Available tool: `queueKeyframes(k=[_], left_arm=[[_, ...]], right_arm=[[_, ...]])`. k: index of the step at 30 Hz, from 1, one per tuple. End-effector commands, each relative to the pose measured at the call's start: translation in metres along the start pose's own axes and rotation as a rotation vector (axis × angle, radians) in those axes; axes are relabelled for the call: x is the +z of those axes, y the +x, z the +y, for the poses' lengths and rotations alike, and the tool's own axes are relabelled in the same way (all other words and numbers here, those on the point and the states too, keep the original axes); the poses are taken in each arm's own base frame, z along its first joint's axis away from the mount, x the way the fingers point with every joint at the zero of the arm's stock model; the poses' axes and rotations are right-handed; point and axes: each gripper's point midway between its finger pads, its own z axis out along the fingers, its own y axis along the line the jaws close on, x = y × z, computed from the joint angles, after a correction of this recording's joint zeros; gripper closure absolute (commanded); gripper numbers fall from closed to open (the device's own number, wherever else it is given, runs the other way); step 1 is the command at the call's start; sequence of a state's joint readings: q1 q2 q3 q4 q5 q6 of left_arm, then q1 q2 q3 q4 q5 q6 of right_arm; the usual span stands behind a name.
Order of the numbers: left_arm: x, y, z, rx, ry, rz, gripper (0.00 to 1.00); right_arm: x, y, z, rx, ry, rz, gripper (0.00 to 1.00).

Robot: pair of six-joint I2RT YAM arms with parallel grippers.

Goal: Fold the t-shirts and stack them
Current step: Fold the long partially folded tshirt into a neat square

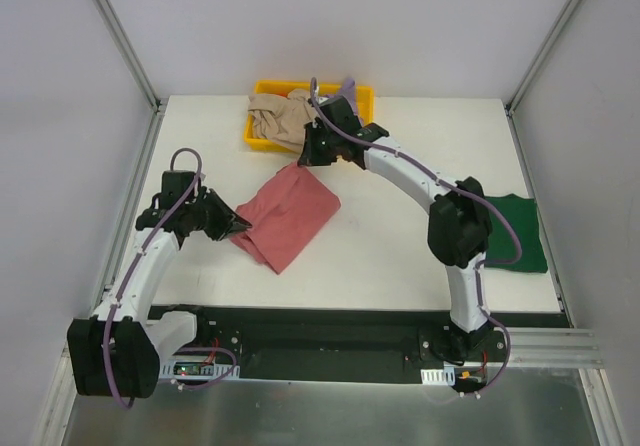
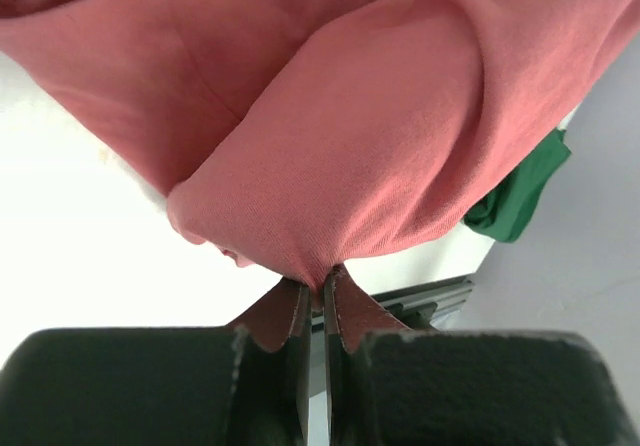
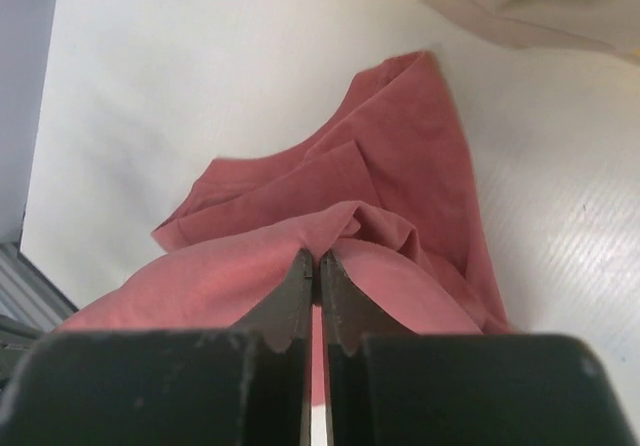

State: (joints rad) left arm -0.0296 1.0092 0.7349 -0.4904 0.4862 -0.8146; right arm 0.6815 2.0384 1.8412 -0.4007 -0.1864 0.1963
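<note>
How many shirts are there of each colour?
rose-red shirt: 1
dark green shirt: 1
beige shirt: 1
lavender shirt: 1, only a corner shows
orange-red shirt: 1, only a bit shows
Total: 5 shirts

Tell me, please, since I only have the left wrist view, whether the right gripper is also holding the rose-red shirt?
Observer: Yes, the right gripper is shut on the rose-red shirt at its far corner, near the tray.
Operator: Thank you. What is in that tray?
Observer: The yellow tray holds a crumpled beige shirt.
Operator: And where does the green cloth I glimpse lie?
Observer: The dark green shirt lies at the right edge of the table.
</note>
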Motion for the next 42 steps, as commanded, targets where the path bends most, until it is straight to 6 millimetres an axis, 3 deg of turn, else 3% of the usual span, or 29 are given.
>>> queueKeyframes(k=[1,7,8,10,12,13,14,15,16,19,24,28,31,34,38,42], left_arm=[[0.008,-0.019,0.008,0.042,-0.042,-0.038,1.0],[0.025,-0.043,0.025,0.006,-0.086,-0.1,0.98],[0.028,-0.045,0.027,0.002,-0.091,-0.102,0.91],[0.031,-0.05,0.032,-0.014,-0.108,-0.109,0.73],[0.028,-0.058,0.031,-0.01,-0.117,-0.135,0.67],[0.025,-0.062,0.031,-0.013,-0.125,-0.161,0.56],[0.021,-0.064,0.028,-0.008,-0.123,-0.18,0.32],[0.016,-0.067,0.024,0.001,-0.115,-0.206,0.01],[0.011,-0.068,0.021,0.002,-0.111,-0.223,0.01],[-0.006,-0.068,0.001,0.002,-0.042,-0.26,0.01],[-0.017,-0.06,-0.027,0.021,0.071,-0.264,0.01],[0.011,-0.056,-0.066,0.103,0.125,-0.214,0.01],[0.032,-0.076,-0.078,0.146,0.074,-0.232,0.01],[0.055,-0.098,-0.056,0.117,-0.04,-0.271,0.01],[0.075,-0.105,0.011,-0.009,-0.19,-0.247,0.01],[0.096,-0.076,0.075,-0.13,-0.31,-0.148,0.01]], right_arm=[[0.019,-0.035,0.007,-0.012,-0.032,-0.132,1.0],[0.055,-0.037,0.004,0.009,-0.048,-0.169,0.98],[0.059,-0.037,0.004,0.007,-0.05,-0.171,0.96],[0.07,-0.037,0.003,0.008,-0.051,-0.167,0.83],[0.071,-0.042,0.006,0.007,-0.065,-0.163,0.74],[0.069,-0.043,0.011,0.001,-0.078,-0.156,0.66],[0.064,-0.045,0.017,-0.007,-0.096,-0.144,0.54],[0.058,-0.045,0.024,-0.023,-0.12,-0.126,0.41],[0.05,-0.046,0.03,-0.047,-0.141,-0.11,0.29],[0.023,-0.038,0.039,-0.094,-0.158,-0.063,0.04],[-0.02,0.009,0.023,-0.135,-0.13,0.02,0.04],[-0.032,0.045,0.012,-0.118,-0.142,0.081,0.04],[-0.028,0.063,0.002,-0.134,-0.13,0.12,0.04],[-0.02,0.068,-0.002,-0.154,-0.134,0.143,0.04],[-0.001,0.078,-0.007,-0.154,-0.141,0.196,0.04],[0.021,0.085,-0.019,-0.135,-0.12,0.237,0.04]])
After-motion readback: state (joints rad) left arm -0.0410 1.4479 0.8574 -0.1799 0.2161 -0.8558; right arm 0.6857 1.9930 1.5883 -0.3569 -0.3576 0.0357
